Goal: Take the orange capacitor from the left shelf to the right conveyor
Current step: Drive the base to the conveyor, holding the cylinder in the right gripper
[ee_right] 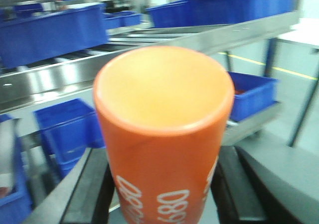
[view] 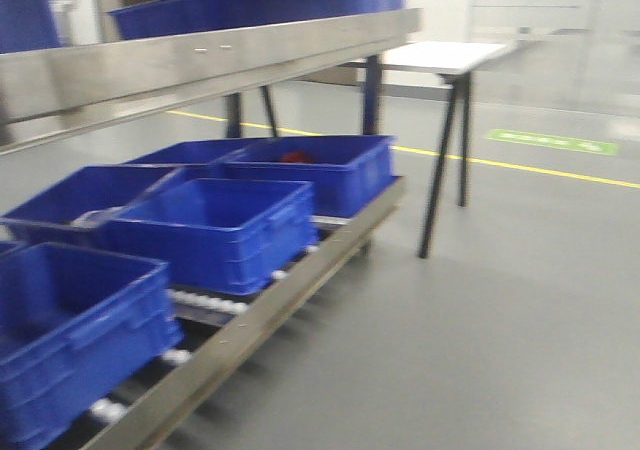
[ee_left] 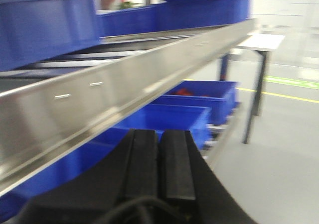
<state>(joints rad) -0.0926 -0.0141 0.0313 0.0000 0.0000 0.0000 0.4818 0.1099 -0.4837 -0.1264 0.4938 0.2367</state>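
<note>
Left shelf: steel lip spans view, blue bins above and below it.
Orange capacitor: off shelf, in front of lip, upright, clamped betw. R gripper fingers.
L gripper: near lip, fingers pressed together, nothing held.

Left gripper, 2 flat matte black fingers, black housing, dark cable loop, right gripper, 2 black fingers

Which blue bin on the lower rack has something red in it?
The far-right blue bin, at the row's end by the white table; a red item shows inside. The nearer bins show none.
</note>
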